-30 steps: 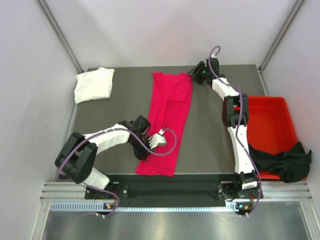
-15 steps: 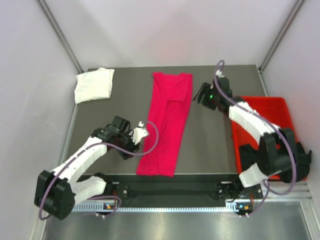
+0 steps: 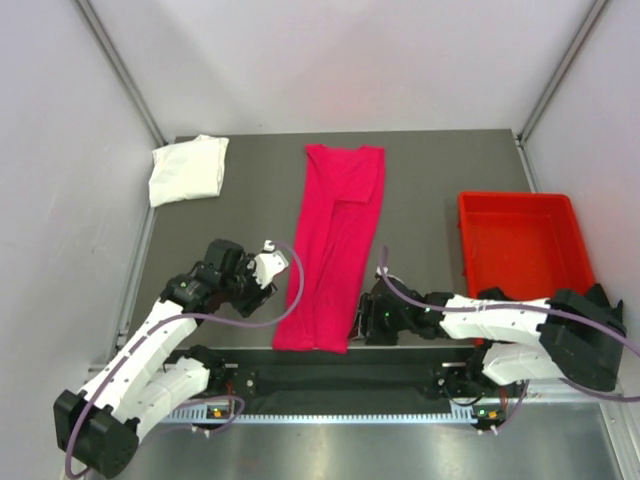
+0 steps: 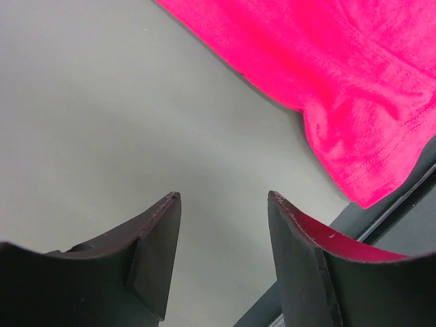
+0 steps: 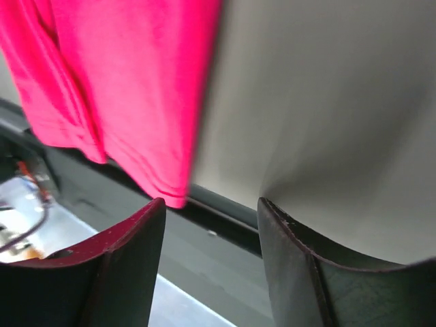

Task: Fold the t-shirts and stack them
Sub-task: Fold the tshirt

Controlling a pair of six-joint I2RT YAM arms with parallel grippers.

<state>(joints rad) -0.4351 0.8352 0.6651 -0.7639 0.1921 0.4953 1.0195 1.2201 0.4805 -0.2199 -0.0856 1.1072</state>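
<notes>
**Both grippers open, one on each side of the pink t-shirt's near end**

1. Pink t-shirt [image 3: 335,240]. In the top view it lies flat on the table [image 3: 430,170] as a long narrow strip. It runs from the upper centre of the frame down to the lower centre, slanting slightly leftward toward the bottom. One layer is folded over along its upper right part.

2. White t-shirt [image 3: 188,169]. It rests as a small bundle in the upper left of the top view, well apart from both grippers.

3. Left gripper [image 3: 270,268]. It sits at lower left of centre, just beside the strip's left edge and pointing toward it.
   - In the left wrist view the jaws stand apart around [image 4: 221,197], with only bare table showing between them.
   - The pink cloth fills the upper right of that frame. Its hemmed corner [image 4: 361,170] lies ahead of the right-hand finger. No contact is visible.

4. Right gripper [image 3: 366,320]. It sits at lower centre, just beside the strip's lower right edge.
   - In the right wrist view the jaws stand apart around [image 5: 208,201] and hold nothing.
   - The pink cloth occupies the upper left of that frame. Its hem corner [image 5: 174,194] ends near the tip of the left-hand finger.

5. Red bin [image 3: 520,245]. It stands on the right side of the top view, above the right arm.
</notes>
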